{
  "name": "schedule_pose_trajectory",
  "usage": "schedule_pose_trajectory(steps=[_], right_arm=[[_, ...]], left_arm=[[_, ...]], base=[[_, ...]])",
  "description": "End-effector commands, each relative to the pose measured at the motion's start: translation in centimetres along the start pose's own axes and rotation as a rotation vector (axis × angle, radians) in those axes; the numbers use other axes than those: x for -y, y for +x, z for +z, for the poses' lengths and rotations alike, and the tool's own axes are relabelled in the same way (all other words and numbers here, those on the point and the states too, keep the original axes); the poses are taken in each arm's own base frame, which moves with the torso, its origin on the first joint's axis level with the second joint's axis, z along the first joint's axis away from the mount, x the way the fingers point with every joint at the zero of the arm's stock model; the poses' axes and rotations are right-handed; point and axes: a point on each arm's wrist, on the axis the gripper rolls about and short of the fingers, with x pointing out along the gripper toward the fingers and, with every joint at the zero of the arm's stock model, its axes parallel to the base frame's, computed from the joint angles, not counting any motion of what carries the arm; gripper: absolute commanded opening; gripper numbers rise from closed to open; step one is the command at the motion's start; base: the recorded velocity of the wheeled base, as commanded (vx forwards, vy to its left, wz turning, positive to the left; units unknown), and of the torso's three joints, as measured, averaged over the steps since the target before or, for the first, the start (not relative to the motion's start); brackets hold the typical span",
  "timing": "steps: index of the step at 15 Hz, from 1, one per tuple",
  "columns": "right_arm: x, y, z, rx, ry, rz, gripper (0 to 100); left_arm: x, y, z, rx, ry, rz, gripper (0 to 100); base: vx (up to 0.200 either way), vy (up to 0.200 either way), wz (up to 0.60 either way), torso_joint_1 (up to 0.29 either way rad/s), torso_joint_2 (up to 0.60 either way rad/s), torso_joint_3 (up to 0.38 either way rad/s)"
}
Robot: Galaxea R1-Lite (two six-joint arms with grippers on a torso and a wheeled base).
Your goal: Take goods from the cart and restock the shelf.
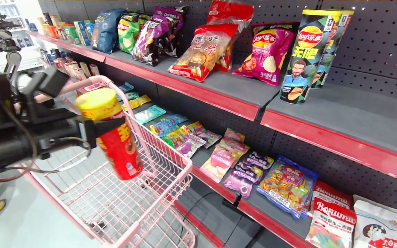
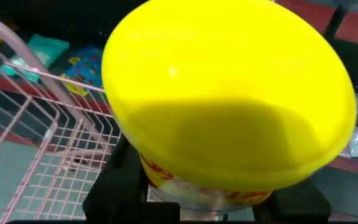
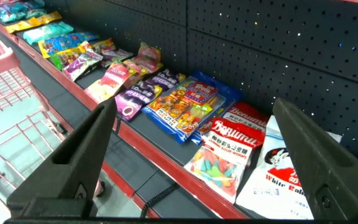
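Upper shelf (image 1: 357,113): two tall dark green chip canisters (image 1: 303,55), one behind the other, upright before the pegboard back panel (image 1: 381,38). Next along, a magenta chip bag (image 1: 267,55), a clear red-topped snack bag (image 1: 202,51), a purple chip bag (image 1: 153,38), a green bag (image 1: 128,32) and a blue bag (image 1: 105,31). Lower shelf (image 1: 253,205): pink candy packets (image 1: 221,160) lying flat, purple packets (image 1: 243,172), a blue-edged candy bag (image 1: 288,184), a red gummy bag (image 1: 331,220) and a white rabbit-print bag (image 1: 377,227). A black cable (image 1: 198,206) hangs below the shelf edge.

Matte black left arm (image 1: 5,144) carries thin looped cables (image 1: 34,148); right end effector (image 3: 194,109) has black wedge fingers (image 3: 73,168)
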Motion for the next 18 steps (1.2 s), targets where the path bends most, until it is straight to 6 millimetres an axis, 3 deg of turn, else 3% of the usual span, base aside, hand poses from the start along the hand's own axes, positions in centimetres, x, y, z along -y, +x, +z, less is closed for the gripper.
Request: schedule_pose_trajectory(steps=[1,3,7,16,18], right_arm=[[0.0,0.0,0.0,0.000,0.001,0.000,100],[0.0,0.0,0.0,0.000,0.000,0.000,100],[0.0,0.0,0.0,0.000,0.001,0.000,100],[0.0,0.0,0.0,0.000,0.001,0.000,100],[0.0,0.0,0.0,0.002,0.004,0.000,100]], left_arm=[[5.5,-14.4,2.4,0.218,0.071,0.072,0],[6.7,-17.7,1.2,0.247,0.069,0.171,0],[7.7,-20.5,-2.7,0.256,0.064,0.252,0],[7.8,-20.9,-4.5,0.227,0.056,0.257,0],[7.8,-20.8,-4.8,0.221,0.054,0.258,0]], base=[[0.000,0.000,0.00,0.000,0.00,0.000],[0.000,0.000,0.00,0.021,-0.06,-0.040],[0.000,0.000,0.00,0.145,-0.43,-0.271],[0.000,0.000,0.00,0.213,-0.56,-0.344],[0.000,0.000,-0.60,0.139,-0.35,-0.198]])
